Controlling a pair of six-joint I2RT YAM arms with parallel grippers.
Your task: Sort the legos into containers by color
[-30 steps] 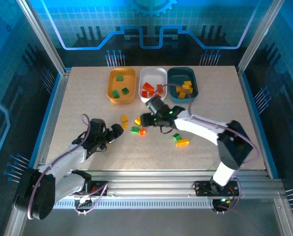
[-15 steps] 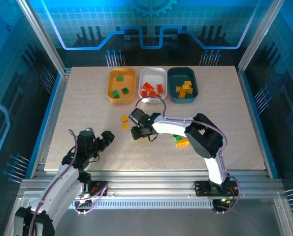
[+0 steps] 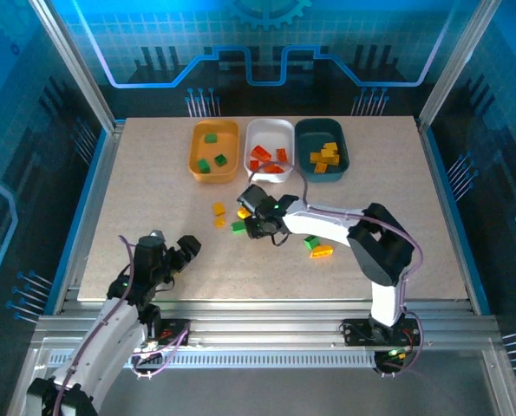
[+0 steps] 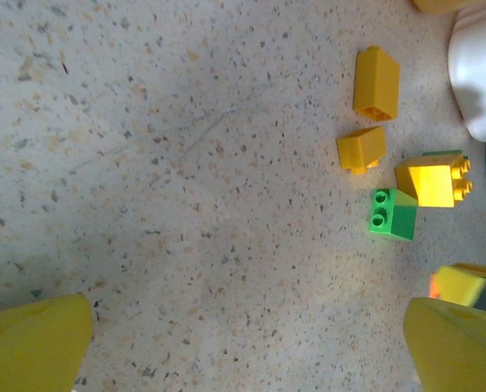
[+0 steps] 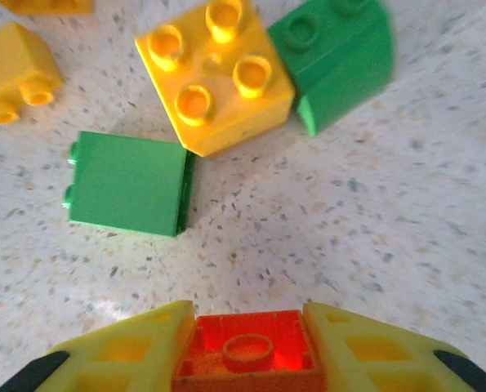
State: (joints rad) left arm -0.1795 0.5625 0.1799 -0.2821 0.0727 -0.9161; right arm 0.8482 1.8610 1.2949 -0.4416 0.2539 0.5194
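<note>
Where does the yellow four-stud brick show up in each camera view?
Top external: yellow four-stud brick mid-table, below the white tray.
Left wrist: near the right edge, studs pointing right.
Right wrist: top centre, studs toward the camera.
Shared landmark: the green brick lying beside it.

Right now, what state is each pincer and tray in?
left pincer, open, empty.
right pincer, shut on red brick.
orange-yellow tray, holding green bricks.
white tray, holding red bricks.
teal tray, holding yellow bricks.
yellow four-stud brick, loose, studs up.
</note>
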